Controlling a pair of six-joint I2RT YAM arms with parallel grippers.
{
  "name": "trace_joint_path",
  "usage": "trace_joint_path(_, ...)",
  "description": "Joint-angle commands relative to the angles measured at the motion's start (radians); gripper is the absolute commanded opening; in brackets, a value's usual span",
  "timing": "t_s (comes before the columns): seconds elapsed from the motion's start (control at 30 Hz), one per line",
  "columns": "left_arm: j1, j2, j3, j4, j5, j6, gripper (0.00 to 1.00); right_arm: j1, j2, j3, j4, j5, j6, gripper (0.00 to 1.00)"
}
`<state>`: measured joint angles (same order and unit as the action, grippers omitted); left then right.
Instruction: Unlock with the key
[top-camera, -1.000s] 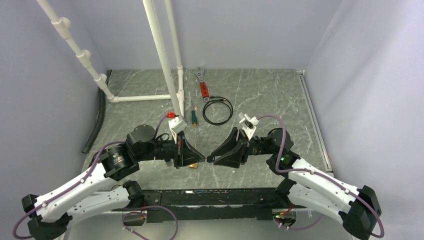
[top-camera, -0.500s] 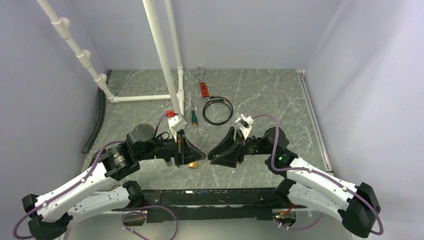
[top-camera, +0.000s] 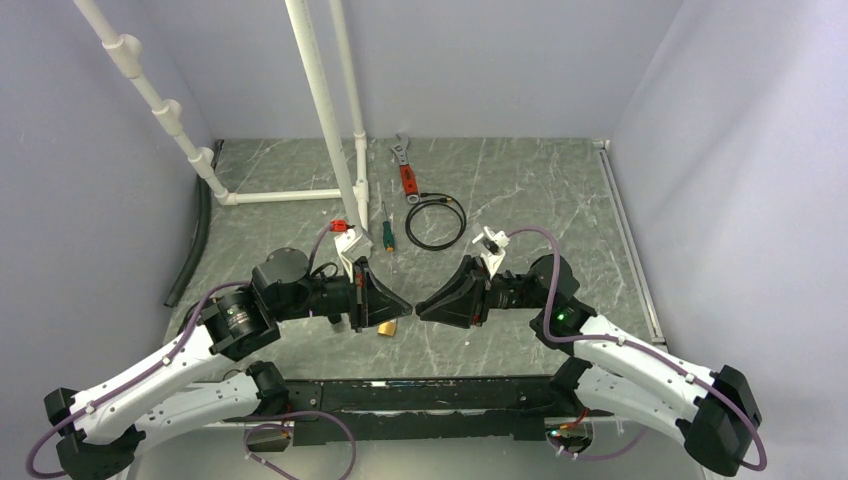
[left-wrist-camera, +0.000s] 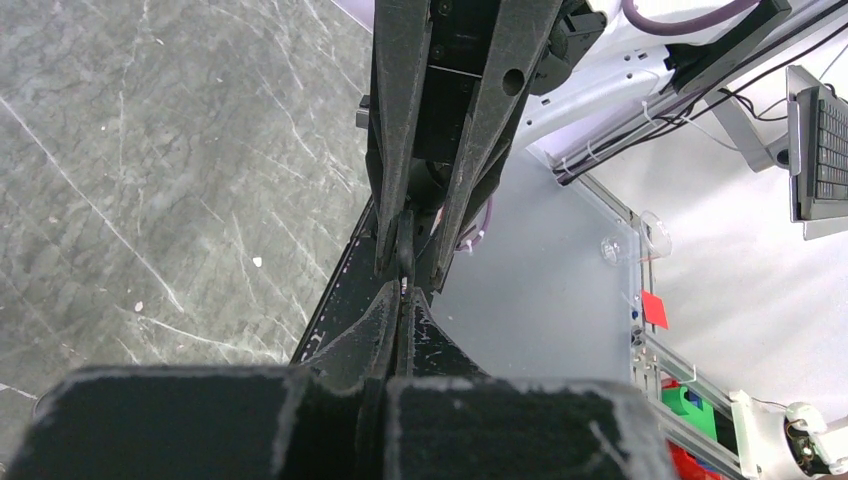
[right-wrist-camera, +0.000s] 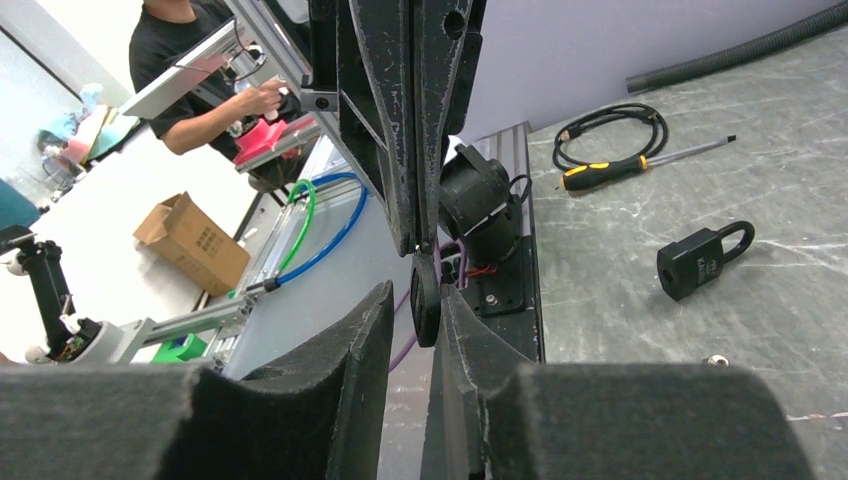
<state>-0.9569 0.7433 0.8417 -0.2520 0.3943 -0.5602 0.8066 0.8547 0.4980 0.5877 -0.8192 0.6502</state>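
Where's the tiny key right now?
Right wrist view: the key hangs mid-air, pinched by the left gripper, its black head between the fingers of the right gripper, over the table's near middle.

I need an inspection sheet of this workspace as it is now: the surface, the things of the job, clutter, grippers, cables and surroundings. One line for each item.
Surface: grey marbled table, faint white scratches.
Job's things: key in the air between both grippers; black padlock lying on the table; small brass piece below the left gripper, too hidden to name.
Clutter: screwdriver, wrench, white pipes, black hose.
Grippers: left gripper shut on the key; right gripper open, fingers either side of the key's round head.
Cables: black coil beside the screwdriver; purple cable on each arm.
Surroundings: plain walls; person and cardboard box beyond the table.
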Motion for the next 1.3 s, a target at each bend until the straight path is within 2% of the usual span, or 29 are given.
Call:
trace_joint_path(0.0, 0.004, -0.01, -0.007, 0.043, -0.015, 0.011, 0.0, 0.007, 0.004, 0.015, 0.1, 0.002, 0.018, 0.26)
trace_joint_path(0.13, 0.004, -0.012, -0.017, 0.051, -0.023, 0.007, 0.0, 0.006, 0.009, 0.01, 0.118, 0.006, 0.029, 0.3)
trace_joint_path(0.3, 0.004, -0.014, -0.021, 0.049, -0.033, 0.008, 0.0, 0.008, 0.023, 0.008, 0.144, 0.001, 0.047, 0.28)
trace_joint_path(0.43, 0.004, -0.018, -0.023, 0.045, -0.041, 0.009, 0.0, 0.012, 0.034, 0.006, 0.149, -0.001, 0.05, 0.17)
trace_joint_path(0.53, 0.004, -0.02, -0.024, 0.039, -0.056, 0.008, 0.0, 0.015, 0.038, 0.01, 0.134, 0.0, 0.043, 0.0)
trace_joint_path(0.6, 0.004, -0.018, -0.024, 0.028, -0.081, 0.005, 0.01, 0.018, 0.038, 0.01, 0.122, 0.002, 0.038, 0.0)
trace_joint_path(0.63, 0.004, -0.016, -0.022, 0.016, -0.102, 0.003, 0.1, 0.019, 0.036, 0.009, 0.113, 0.008, 0.033, 0.0)
trace_joint_path(0.67, 0.004, -0.012, -0.014, -0.009, -0.132, -0.001, 0.26, 0.02, 0.031, 0.009, 0.095, 0.018, 0.026, 0.0)
trace_joint_path(0.7, 0.004, -0.009, -0.004, -0.038, -0.163, -0.005, 0.52, 0.02, 0.023, 0.01, 0.067, 0.034, 0.013, 0.0)
trace_joint_path(0.73, 0.004, -0.007, 0.005, -0.07, -0.196, -0.01, 0.72, 0.021, 0.013, 0.013, 0.022, 0.059, -0.005, 0.0)
trace_joint_path(0.8, 0.004, -0.01, 0.025, -0.145, -0.276, -0.021, 0.93, 0.02, -0.015, 0.02, -0.092, 0.155, -0.052, 0.0)
trace_joint_path(0.83, 0.004, -0.007, 0.036, -0.194, -0.313, -0.024, 0.98, 0.021, -0.029, 0.021, -0.153, 0.204, -0.073, 0.0)
trace_joint_path(0.97, 0.004, 0.02, 0.081, -0.38, -0.487, -0.087, 1.0, 0.02, -0.085, 0.005, -0.348, 0.432, -0.115, 0.0)
trace_joint_path(1.07, 0.004, 0.056, 0.1, -0.543, -0.729, -0.206, 0.99, 0.021, -0.118, -0.027, -0.419, 0.562, -0.114, 0.0)
trace_joint_path(1.17, 0.004, 0.109, 0.115, -0.695, -0.894, -0.348, 0.98, 0.021, -0.138, -0.049, -0.457, 0.624, -0.113, 0.0)
trace_joint_path(1.27, 0.011, 0.167, 0.114, -0.785, -0.982, -0.432, 0.99, 0.022, -0.143, -0.053, -0.475, 0.637, -0.118, 0.0)
